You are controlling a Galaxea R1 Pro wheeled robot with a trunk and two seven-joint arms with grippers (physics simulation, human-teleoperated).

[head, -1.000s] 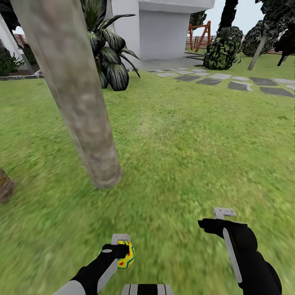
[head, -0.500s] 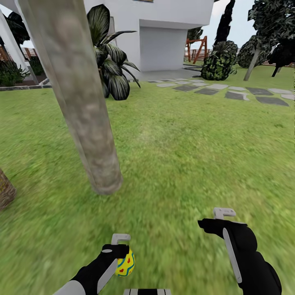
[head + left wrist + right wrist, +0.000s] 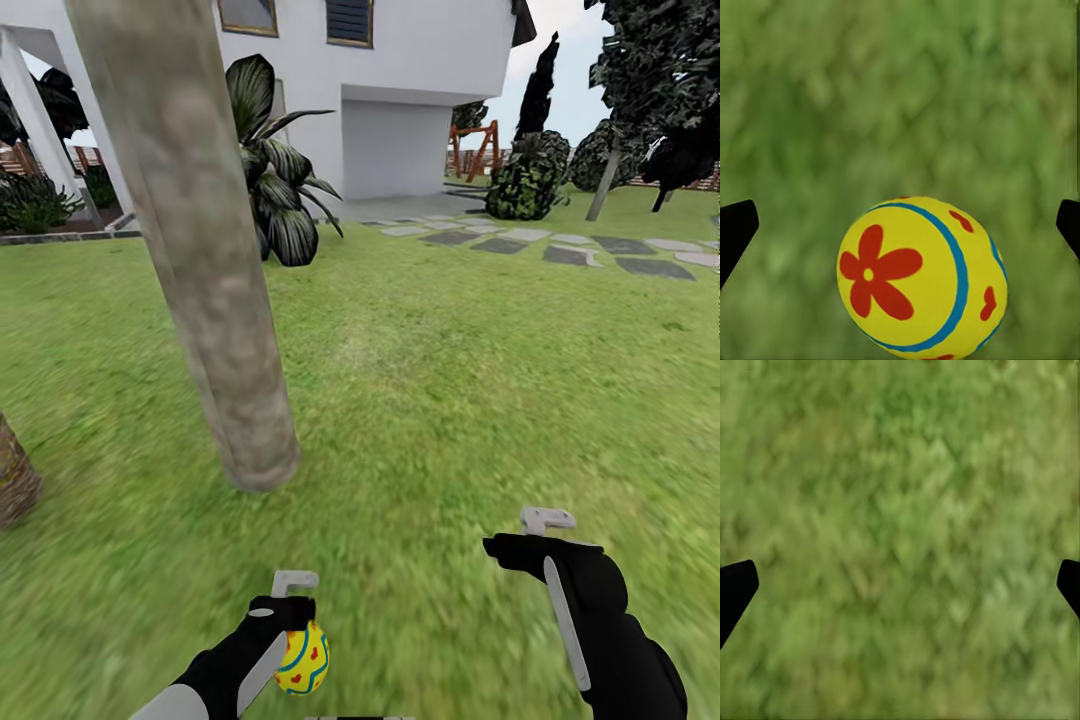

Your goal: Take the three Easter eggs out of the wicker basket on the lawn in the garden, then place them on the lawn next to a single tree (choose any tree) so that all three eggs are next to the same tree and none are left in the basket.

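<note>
item: easter egg (image 3: 303, 657), yellow with blue band and red flower marks. it sits under my left gripper (image 3: 900, 229); in the left wrist view both fingertips stand wide apart at the frame edges with grass between them and the egg, so the pincer is spread fully and grips nothing. i judge the egg released onto the lawn (image 3: 450, 380) or just about down; whether it touches the grass i cannot tell.

item: tree (image 3: 200, 250), thick mottled grey-brown trunk, base on the grass ahead and a little left of the egg, near but apart. i chose this spot so the egg counts as next to that trunk.

item: right gripper (image 3: 900, 585), held low over bare grass, fingertips wide, empty. kept out to the side so it stays clear of the drop.

item: brown object (image 3: 15, 485) at the left edge of the head view, cut off; i cannot tell what it is.

item: stepping stones (image 3: 560, 250), white house (image 3: 400, 90), dark bush (image 3: 522, 180), all well apart beyond the lawn.

next, in my judgement: lift the left arm straight up so the fingers do not nudge the egg.
</note>
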